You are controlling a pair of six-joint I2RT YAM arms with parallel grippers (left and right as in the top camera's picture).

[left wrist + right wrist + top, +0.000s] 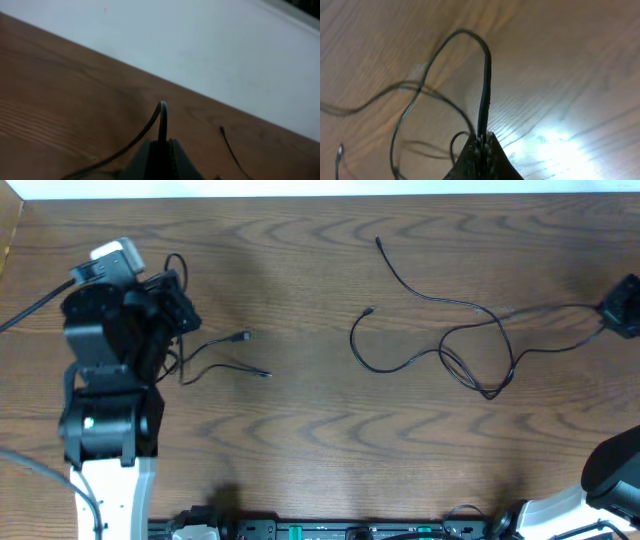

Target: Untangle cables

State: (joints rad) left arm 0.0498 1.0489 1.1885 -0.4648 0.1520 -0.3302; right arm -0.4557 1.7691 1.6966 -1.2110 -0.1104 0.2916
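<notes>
Near the left end of the table (320, 445), the left jaws are closed on the short black cable (215, 344). They pinch it at a bend, so in the left wrist view a small loop (161, 114) stands up just past the tips. From that grip two strands trail toward the table's middle and lie flat on it. One ends in a small plug (245, 336), and the other plug (266, 374) lies a little nearer the table's front edge.

At the table's right edge the right jaws are clamped on one strand of the long black cables (488, 390). In the right wrist view that strand (485, 75) rises from between the tips and arches over. It runs toward the table's middle into a loose knot of crossing loops, right of the table's centre. One free end (378, 241) reaches toward the table's far edge, and another free end (370, 311) lies near its centre. The two cable groups lie well apart
</notes>
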